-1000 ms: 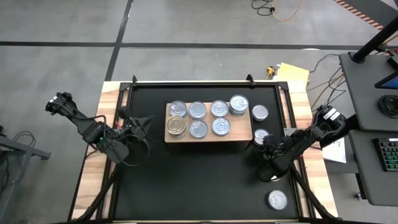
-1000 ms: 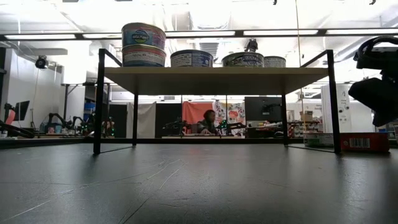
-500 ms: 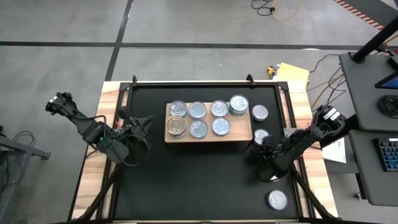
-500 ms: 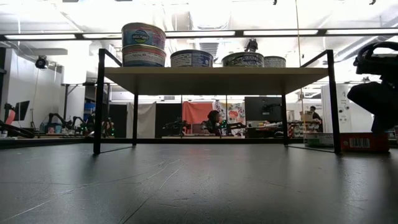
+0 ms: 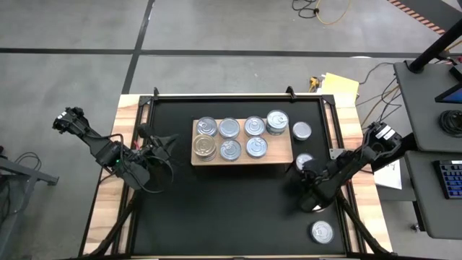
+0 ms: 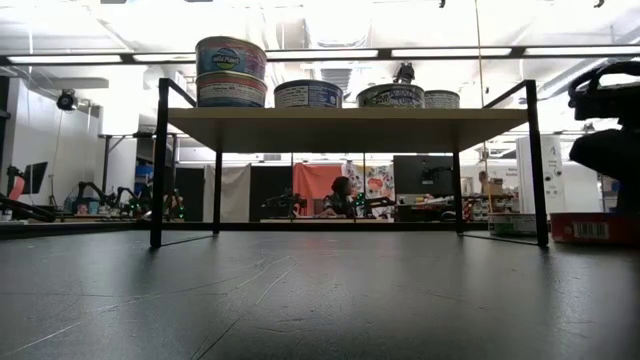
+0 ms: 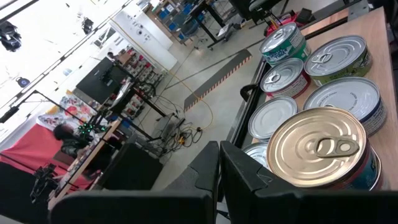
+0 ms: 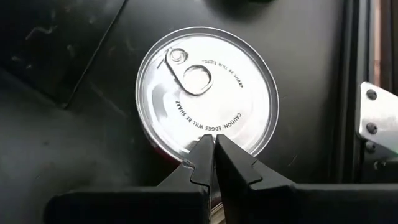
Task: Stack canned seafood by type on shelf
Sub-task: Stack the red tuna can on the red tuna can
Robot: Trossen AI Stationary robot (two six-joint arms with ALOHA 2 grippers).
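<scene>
Right wrist view: right gripper [image 8: 214,142], fingers together, above a silver pull-tab can [image 8: 207,92].

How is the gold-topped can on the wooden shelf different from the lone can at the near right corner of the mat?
The gold-lidded can has a gold top and stands on the shelf among other cans; the lone can has a silver top and sits by itself on the black mat. Both are round, upright pull-tab tins.
</scene>
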